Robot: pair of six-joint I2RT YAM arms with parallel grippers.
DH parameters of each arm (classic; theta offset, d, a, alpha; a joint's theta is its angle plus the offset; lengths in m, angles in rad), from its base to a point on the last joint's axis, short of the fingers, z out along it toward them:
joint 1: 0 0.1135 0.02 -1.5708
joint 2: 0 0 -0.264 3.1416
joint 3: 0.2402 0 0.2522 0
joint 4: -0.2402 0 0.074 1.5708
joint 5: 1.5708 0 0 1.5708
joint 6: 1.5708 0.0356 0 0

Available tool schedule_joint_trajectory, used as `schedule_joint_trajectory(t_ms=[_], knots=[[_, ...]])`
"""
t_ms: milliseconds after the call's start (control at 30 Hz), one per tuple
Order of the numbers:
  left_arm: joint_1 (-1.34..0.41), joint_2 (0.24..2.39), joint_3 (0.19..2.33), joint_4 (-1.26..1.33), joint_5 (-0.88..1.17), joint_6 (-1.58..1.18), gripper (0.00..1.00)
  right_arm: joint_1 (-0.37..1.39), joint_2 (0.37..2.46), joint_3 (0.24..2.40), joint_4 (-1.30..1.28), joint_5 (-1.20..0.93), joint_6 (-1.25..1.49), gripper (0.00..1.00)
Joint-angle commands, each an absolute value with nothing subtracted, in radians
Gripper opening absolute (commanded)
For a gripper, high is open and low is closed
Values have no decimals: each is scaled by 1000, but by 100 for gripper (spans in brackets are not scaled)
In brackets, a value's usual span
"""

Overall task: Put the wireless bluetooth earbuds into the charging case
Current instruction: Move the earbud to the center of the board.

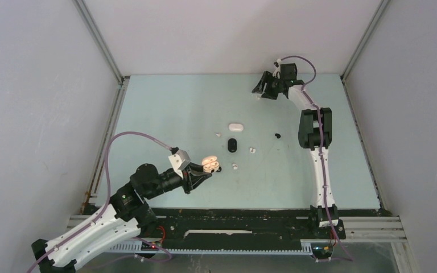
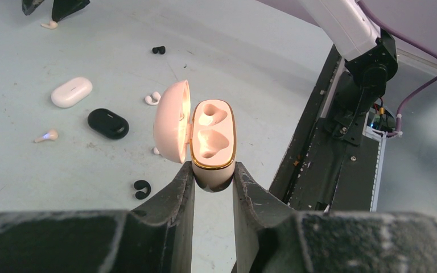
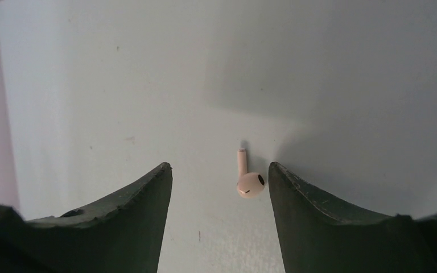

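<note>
My left gripper [image 2: 213,170] is shut on the lower end of a beige charging case [image 2: 213,139], held above the table at the near left [image 1: 211,164]. The case's lid stands open and both wells are empty. My right gripper [image 3: 220,170] hangs open over the table's far side [image 1: 260,94]. A beige earbud [image 3: 249,183] lies on the table between its fingers, close to the right one, apart from both. The same earbud [image 2: 49,24] appears in the left wrist view.
A white case [image 1: 236,127] and a black case [image 1: 233,145] lie shut mid-table. Around them lie white earbuds [image 1: 252,150] [image 1: 218,135] [image 1: 234,166] and a black earbud [image 1: 277,136]. Another black earbud [image 2: 142,189] lies below the held case. A black rail [image 1: 233,219] edges the near side.
</note>
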State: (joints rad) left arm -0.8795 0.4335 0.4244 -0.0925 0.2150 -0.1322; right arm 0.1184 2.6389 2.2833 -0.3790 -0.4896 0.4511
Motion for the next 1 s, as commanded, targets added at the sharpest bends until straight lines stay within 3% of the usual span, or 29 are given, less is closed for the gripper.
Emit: schedule_joint_trajectory(t_ms=[0, 167, 267, 500, 800, 967], knots=[[-882, 453, 426, -61, 213, -141, 5, 91, 2676, 2315, -279, -564, 599, 66], [-882, 470, 428, -58, 211, -144, 5, 71, 2720, 2271, -184, -645, 742, 67], [-882, 470, 426, -60, 204, -146, 5, 69, 2738, 2247, -104, -716, 808, 60], [-882, 459, 426, -67, 183, -143, 6, 90, 2748, 2241, -85, -784, 825, 57], [-882, 436, 428, -77, 179, -143, 5, 152, 2742, 2086, 94, -986, 1040, 40], [-882, 413, 428, -79, 177, -138, 6, 180, 2714, 2010, 75, -1067, 1014, 32]])
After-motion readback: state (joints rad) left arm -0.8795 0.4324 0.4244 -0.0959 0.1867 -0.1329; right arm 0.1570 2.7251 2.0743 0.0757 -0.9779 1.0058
